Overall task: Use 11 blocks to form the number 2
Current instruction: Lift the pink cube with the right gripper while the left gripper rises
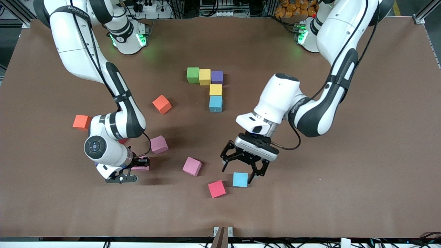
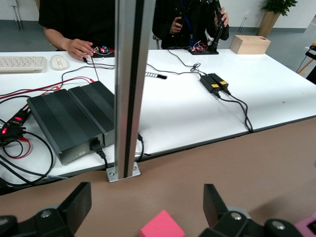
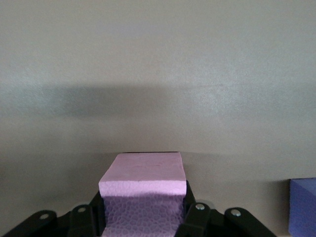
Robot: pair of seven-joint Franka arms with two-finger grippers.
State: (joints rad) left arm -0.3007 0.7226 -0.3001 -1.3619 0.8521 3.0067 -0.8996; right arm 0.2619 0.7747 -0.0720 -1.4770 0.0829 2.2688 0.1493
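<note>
Five blocks form a partial figure mid-table: green (image 1: 193,75), yellow (image 1: 204,76) and purple (image 1: 217,77) in a row, with yellow (image 1: 215,90) and light blue (image 1: 215,103) below the purple one. My right gripper (image 1: 140,164) (image 3: 143,210) lies low at the table, shut on a pink block (image 1: 142,168) (image 3: 143,177). My left gripper (image 1: 238,173) (image 2: 148,207) hangs open high over a loose light blue block (image 1: 240,179). A red block (image 1: 216,188) (image 2: 162,227) lies just nearer the front camera.
Loose blocks lie around: two orange (image 1: 162,104) (image 1: 81,122), two pink (image 1: 159,144) (image 1: 192,166), and a red one (image 1: 122,141) mostly hidden under the right arm. A purple-blue block (image 3: 302,207) sits beside the right gripper. A metal post (image 2: 129,89) stands at the table's front edge.
</note>
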